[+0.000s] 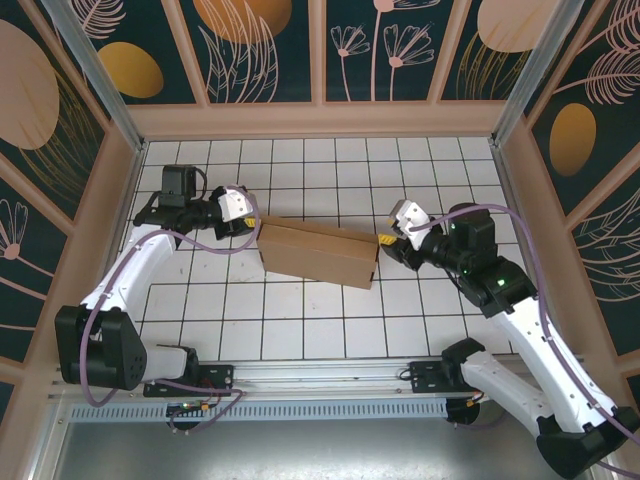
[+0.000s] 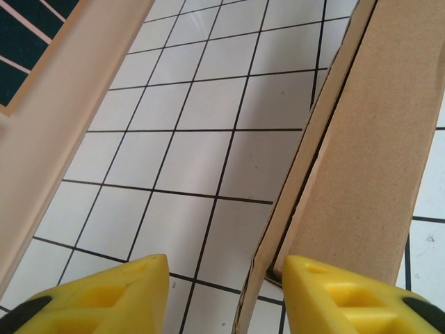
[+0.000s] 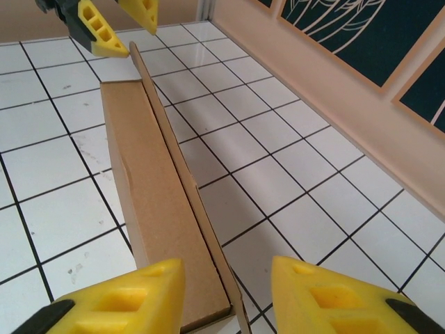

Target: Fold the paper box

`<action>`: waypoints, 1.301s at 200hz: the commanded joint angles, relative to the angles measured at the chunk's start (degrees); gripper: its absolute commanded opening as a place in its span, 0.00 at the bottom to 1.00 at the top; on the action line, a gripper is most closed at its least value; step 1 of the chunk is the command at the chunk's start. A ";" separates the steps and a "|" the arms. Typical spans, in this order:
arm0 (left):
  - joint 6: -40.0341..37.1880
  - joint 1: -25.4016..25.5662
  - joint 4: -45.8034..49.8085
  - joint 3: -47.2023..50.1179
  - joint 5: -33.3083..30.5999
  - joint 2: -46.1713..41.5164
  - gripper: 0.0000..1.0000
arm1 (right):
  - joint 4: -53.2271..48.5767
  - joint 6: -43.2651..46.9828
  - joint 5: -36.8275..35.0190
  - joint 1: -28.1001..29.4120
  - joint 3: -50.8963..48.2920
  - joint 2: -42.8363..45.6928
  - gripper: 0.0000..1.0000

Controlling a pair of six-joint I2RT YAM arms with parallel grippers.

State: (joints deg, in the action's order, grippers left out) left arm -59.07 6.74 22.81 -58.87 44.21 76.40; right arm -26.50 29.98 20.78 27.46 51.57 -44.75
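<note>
White-tiled table [image 1: 300, 330] — the paper box [image 1: 318, 253] lies between left tool [image 1: 252, 222] and right tool [image 1: 384, 240] — each half-open astride a flap.

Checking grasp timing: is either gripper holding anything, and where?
Nothing clamped: left gripper and right gripper straddle an upright flap of the paper box, opposite ends, jaws open.

The paper box [image 2: 361, 139] runs past the left wrist view's top edge.

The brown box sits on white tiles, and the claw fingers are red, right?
No, the fingers of the left claw are yellow, not red; the left wrist view shows it. The paper box does sit on white tiles.
</note>
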 commanded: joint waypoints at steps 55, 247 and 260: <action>3.72 -0.99 -1.23 0.88 1.88 -0.17 0.36 | -1.18 2.28 -3.28 1.54 -1.10 -0.34 0.36; 11.93 1.27 -4.79 5.03 3.39 -3.34 0.02 | 2.14 2.04 -2.81 0.30 0.08 -7.07 0.30; 10.81 1.87 -3.24 4.40 2.67 -2.89 0.01 | 2.59 4.67 -0.45 -1.04 0.22 -7.89 0.30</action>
State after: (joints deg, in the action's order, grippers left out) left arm -48.31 7.62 17.89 -53.82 46.22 73.76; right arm -26.33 31.33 17.76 28.14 51.29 -50.85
